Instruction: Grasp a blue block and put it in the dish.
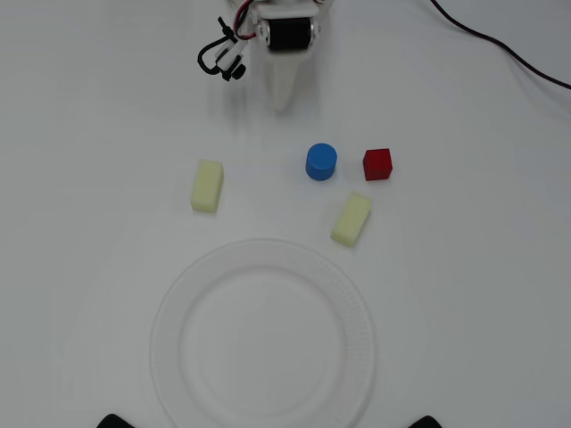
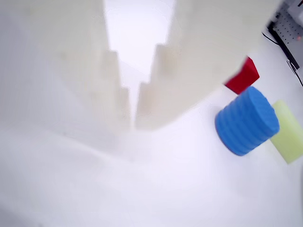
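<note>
The blue block is a short bright blue cylinder standing on the white table, a little above the dish, a large round white plate with a ribbed rim at the bottom middle of the overhead view. My gripper is at the top middle, pointing down at the table, up and left of the block and apart from it. In the wrist view its white fingers meet at the tips, shut and empty. The blue block lies to their right.
A red cube sits just right of the blue block, also seen in the wrist view. One pale yellow block lies at the left, another just below the blue block, near the dish rim. A black cable crosses the top right.
</note>
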